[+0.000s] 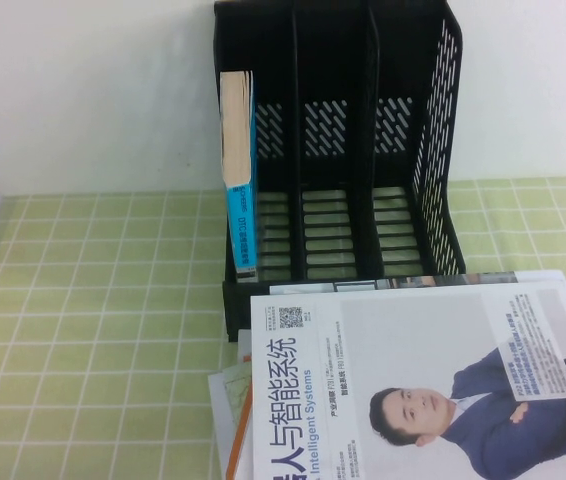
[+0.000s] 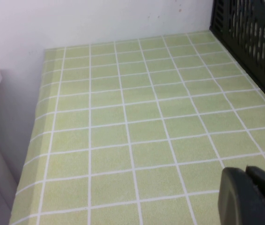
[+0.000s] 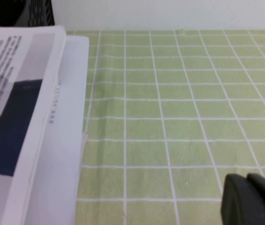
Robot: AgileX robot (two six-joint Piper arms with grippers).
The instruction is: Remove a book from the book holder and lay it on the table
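The book (image 1: 418, 385) lies flat on a stack at the surface's (image 1: 93, 330) near edge, before the holder (image 1: 338, 150); laying down looks done. Left gripper (image 2: 250, 196) and right gripper (image 3: 252, 199) hover above bare cloth, jaws clenched. Next: stay parked.

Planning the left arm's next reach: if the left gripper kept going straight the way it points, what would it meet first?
Probably the table: bare checked cloth lies ahead of the left gripper, then the white wall. The book holder stands off to one side. The right gripper hovers beside the book.
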